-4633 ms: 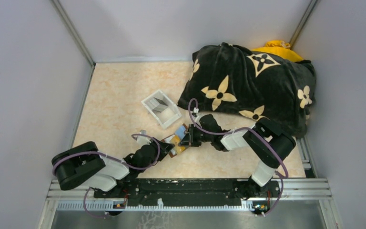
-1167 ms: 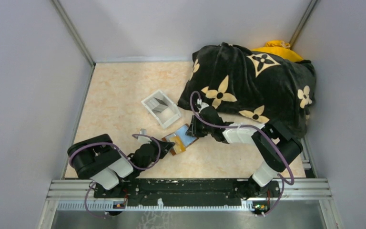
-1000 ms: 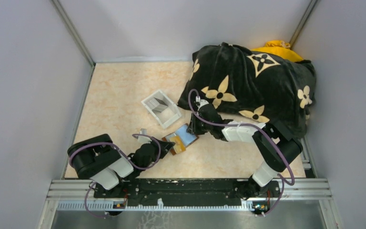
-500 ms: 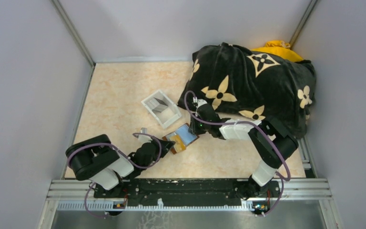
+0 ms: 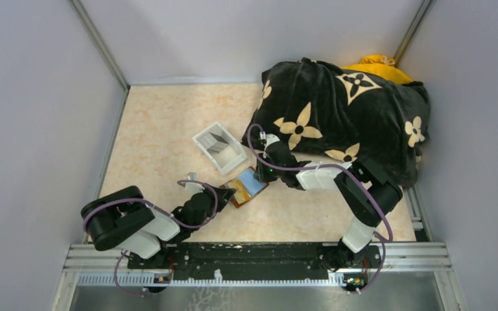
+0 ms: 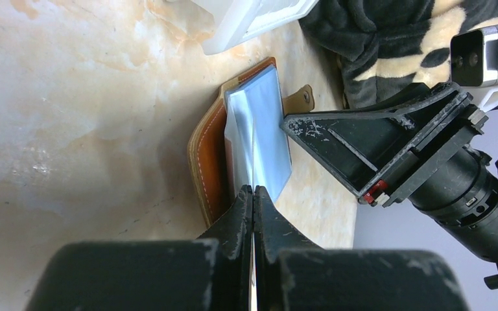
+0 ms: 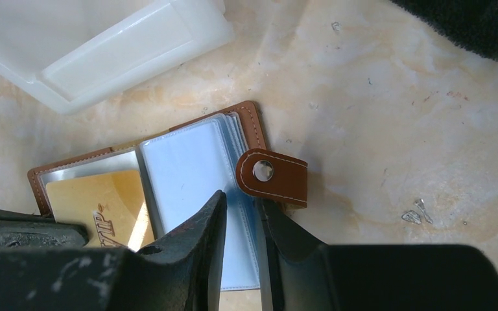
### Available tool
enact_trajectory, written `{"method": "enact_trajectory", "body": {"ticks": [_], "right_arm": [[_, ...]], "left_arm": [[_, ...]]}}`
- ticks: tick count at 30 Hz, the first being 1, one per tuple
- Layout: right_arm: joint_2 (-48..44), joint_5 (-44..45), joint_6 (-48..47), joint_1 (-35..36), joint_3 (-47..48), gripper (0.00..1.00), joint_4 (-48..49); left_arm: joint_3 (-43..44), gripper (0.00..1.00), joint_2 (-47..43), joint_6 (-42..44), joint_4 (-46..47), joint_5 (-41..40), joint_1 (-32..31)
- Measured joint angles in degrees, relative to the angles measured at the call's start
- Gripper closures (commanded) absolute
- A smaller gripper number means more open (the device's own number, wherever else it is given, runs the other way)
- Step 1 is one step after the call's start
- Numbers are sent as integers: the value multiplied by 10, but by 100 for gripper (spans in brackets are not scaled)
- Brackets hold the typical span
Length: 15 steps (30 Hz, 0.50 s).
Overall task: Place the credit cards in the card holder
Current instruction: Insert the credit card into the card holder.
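The brown leather card holder [image 5: 235, 198] lies open on the table between the grippers, with its snap tab [image 7: 272, 175] on the right. A tan card [image 7: 97, 201] sits in its left sleeve. A light blue card [image 7: 181, 168] lies in the clear sleeves on its right half and also shows in the left wrist view [image 6: 269, 149]. My left gripper [image 5: 225, 193] is shut on the thin edge of a clear sleeve page of the holder [image 6: 207, 155]. My right gripper [image 7: 240, 201] stands over the blue sleeve beside the tab, its jaws a narrow gap apart.
A clear plastic tray [image 5: 219, 148] stands just behind the holder, with one dark card upright in it. A black blanket with tan flowers [image 5: 343, 116] is heaped at the back right, over something yellow [image 5: 376, 65]. Grey walls close in on both sides.
My right gripper has crept back along the holder's right edge. The open holder with the blue card has shifted slightly. My left arm's elbow has swung left; its gripper stays at the holder.
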Motion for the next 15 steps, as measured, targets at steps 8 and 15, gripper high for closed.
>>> {"method": "enact_trajectory", "body": {"ticks": [8,15], "right_arm": [[2,6,1,5,0,77,6],[2,10,1,8,-1,77,7]], "left_arm": [[0,100,17,-4,2,-9,0],[0,100,27,-14,9,-14,0]]}}
